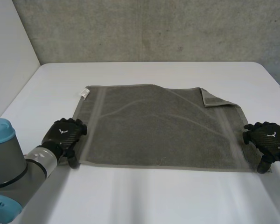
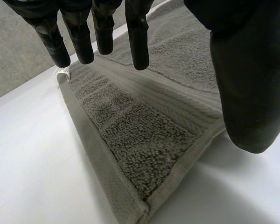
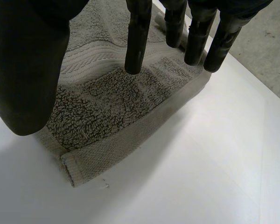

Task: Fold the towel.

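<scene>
The grey terry towel [image 1: 158, 126] lies spread flat on the white table [image 1: 144, 196], its far right corner [image 1: 213, 99] flipped over. My left hand [image 1: 64, 133] is at the near left corner and my right hand [image 1: 267, 137] at the near right. On both, the fingers [image 2: 138, 42] are straight and spread, pinching nothing. The cloth looks soft, limp and light. I judge it best pinched at the hemmed corners, where the thicker edge should give grip.

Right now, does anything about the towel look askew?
Yes. The towel lies flat except its far right corner, which is flipped over onto itself. The left hand and right hand sit open at its near corners.
</scene>
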Tool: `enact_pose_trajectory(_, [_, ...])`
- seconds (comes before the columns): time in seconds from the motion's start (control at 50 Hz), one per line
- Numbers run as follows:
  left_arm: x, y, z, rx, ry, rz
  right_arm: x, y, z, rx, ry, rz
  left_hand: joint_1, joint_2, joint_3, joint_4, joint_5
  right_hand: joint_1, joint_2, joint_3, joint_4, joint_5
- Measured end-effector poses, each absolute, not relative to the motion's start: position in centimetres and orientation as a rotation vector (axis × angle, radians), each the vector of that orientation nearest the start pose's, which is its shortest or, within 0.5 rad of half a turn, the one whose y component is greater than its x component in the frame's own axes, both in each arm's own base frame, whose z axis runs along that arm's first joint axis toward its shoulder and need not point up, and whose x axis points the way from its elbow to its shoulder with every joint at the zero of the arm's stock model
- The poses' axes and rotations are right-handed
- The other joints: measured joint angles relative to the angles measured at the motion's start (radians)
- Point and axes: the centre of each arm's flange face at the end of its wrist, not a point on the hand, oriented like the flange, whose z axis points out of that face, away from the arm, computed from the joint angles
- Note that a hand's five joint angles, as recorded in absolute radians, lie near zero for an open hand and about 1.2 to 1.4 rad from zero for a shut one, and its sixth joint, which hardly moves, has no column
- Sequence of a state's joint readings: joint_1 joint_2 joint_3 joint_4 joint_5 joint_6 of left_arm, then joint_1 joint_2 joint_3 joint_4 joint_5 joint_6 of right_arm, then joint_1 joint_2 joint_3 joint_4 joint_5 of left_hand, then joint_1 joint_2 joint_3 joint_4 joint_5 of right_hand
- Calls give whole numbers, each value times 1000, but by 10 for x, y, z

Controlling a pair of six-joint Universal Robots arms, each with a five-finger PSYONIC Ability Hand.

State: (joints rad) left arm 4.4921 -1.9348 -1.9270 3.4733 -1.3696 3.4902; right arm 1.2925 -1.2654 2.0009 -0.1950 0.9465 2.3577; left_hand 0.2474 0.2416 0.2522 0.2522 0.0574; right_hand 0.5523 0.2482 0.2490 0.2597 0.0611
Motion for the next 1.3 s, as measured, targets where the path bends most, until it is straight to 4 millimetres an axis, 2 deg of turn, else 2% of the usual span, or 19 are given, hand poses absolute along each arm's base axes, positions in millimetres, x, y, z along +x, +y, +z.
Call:
enact_pose_trajectory(0.2, [-212, -247, 132, 941, 2521, -1811, 109, -292, 129, -1115, 2412, -1702, 0, 0, 0, 0, 0, 0, 0, 0, 0, 0])
enact_pose_trajectory(0.46, [-214, -259, 116, 940, 2536, -1786, 110, -289, 128, -1109, 2416, -1690, 32, 39, 23, 24, 50, 0, 0, 0, 0, 0])
enact_pose_trajectory(0.54, [-215, -265, 114, 939, 2532, -1793, 110, -289, 128, -1100, 2418, -1687, 179, 184, 169, 162, 195, 0, 0, 0, 0, 0])
enact_pose_trajectory(0.68, [-218, -275, 118, 923, 2519, -1826, 110, -289, 128, -1082, 2421, -1684, 688, 706, 690, 687, 693, 0, 0, 0, 0, 0])
enact_pose_trajectory(0.74, [-218, -276, 121, 915, 2515, -1838, 110, -289, 127, -1069, 2421, -1682, 770, 782, 768, 775, 781, 0, 0, 0, 0, 0])
enact_pose_trajectory(1.14, [-217, -270, 125, 911, 2520, -1837, 110, -299, 108, -1045, 2415, -1675, 773, 782, 770, 777, 787, 0, 12, 10, 8, 28])
enact_pose_trajectory(1.24, [-216, -270, 126, 909, 2516, -1843, 110, -301, 109, -1019, 2413, -1676, 773, 781, 770, 775, 787, -2, 142, 136, 127, 130])
enact_pose_trajectory(1.3, [-216, -270, 126, 906, 2517, -1844, 110, -303, 111, -993, 2410, -1681, 772, 780, 768, 767, 785, 69, 351, 346, 337, 270])
